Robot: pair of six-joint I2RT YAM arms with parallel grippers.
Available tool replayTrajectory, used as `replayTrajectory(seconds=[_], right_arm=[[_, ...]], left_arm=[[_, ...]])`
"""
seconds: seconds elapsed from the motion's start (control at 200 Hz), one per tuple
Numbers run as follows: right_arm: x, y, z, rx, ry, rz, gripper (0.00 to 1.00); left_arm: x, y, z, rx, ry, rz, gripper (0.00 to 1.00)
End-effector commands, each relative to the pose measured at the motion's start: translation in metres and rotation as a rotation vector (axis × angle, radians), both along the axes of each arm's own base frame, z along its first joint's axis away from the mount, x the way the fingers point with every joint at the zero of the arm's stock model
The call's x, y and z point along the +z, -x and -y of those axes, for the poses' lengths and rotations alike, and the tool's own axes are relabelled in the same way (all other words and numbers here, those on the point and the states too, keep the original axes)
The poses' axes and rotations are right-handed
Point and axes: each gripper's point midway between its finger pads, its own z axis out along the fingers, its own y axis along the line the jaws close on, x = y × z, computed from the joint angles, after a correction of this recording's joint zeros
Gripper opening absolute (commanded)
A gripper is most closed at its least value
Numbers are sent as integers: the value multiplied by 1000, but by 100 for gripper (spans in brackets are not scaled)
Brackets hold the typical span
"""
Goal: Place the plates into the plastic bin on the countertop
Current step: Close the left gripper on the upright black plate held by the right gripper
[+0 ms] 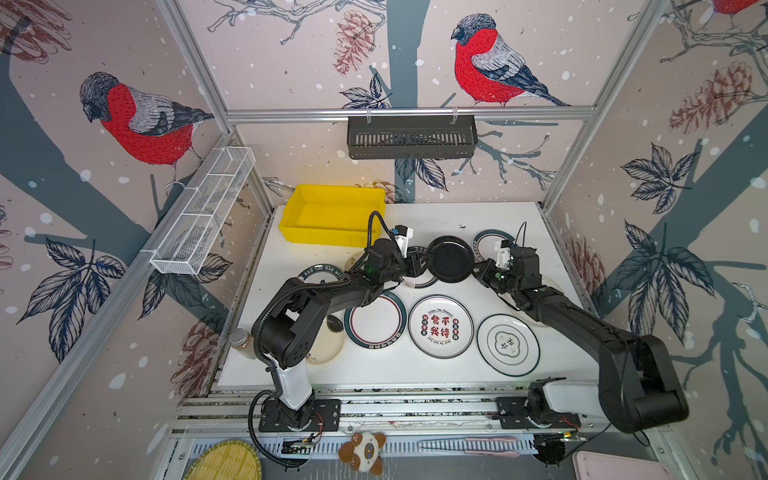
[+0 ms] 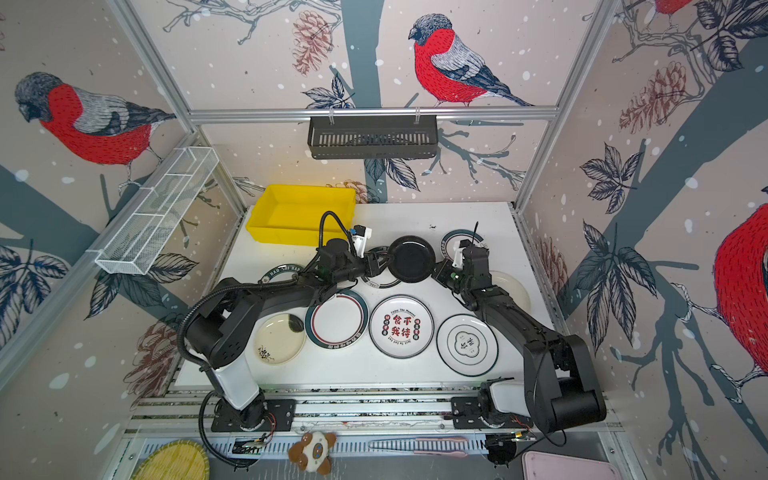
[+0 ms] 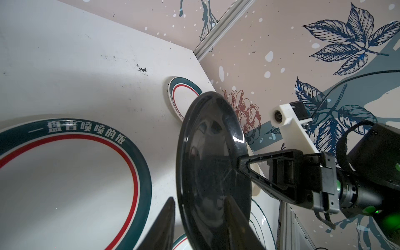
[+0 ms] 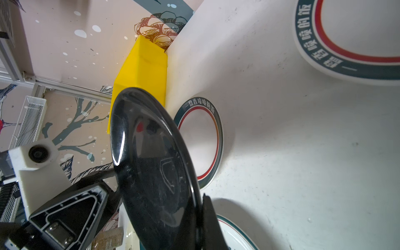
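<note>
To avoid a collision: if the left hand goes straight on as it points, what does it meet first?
The black plate: its rim is between the jaws of the left hand. Behind it is the right hand, shut on the opposite rim.

Your left arm stretches from the near-left base toward the far middle, and the left gripper (image 1: 422, 262) has its jaws part open, straddling the black plate's (image 1: 451, 258) left rim. Your right arm angles in from the near right, with the right gripper (image 1: 477, 269) clamped on the opposite rim.
</note>
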Motion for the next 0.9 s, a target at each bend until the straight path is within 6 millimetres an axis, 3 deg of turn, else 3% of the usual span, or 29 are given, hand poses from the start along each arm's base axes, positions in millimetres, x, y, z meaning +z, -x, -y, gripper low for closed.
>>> replayTrajectory(seconds=[0.0, 0.195, 0.22, 0.375, 0.54, 0.63, 0.68, 0.77, 0.871, 0.896], right_arm=[[18, -3, -5, 29, -12, 84, 3], [18, -1, -9, 48, 2, 92, 3], [19, -1, -9, 51, 5, 94, 3], [18, 0, -12, 60, 26, 99, 6], [17, 0, -12, 61, 45, 108, 30], [20, 1, -12, 62, 49, 119, 56], [22, 1, -11, 59, 54, 127, 66], [27, 1, -8, 51, 68, 143, 75], [25, 1, -6, 43, 89, 145, 77], [33, 2, -4, 40, 88, 168, 78]], left_arm=[[10, -2, 4, -4, 33, 28, 36], [4, 1, 7, -20, 28, 11, 17], [15, -3, 10, -22, 44, 31, 15], [16, -2, 14, -47, 56, 26, 2], [18, -4, 14, -35, 59, 25, 0], [20, -10, 13, -18, 31, 37, 0], [22, -14, 11, -2, 9, 47, 0], [28, -25, 3, 34, -25, 65, 0], [36, -35, -8, 66, -33, 85, 0], [36, -37, -11, 71, -37, 87, 0]])
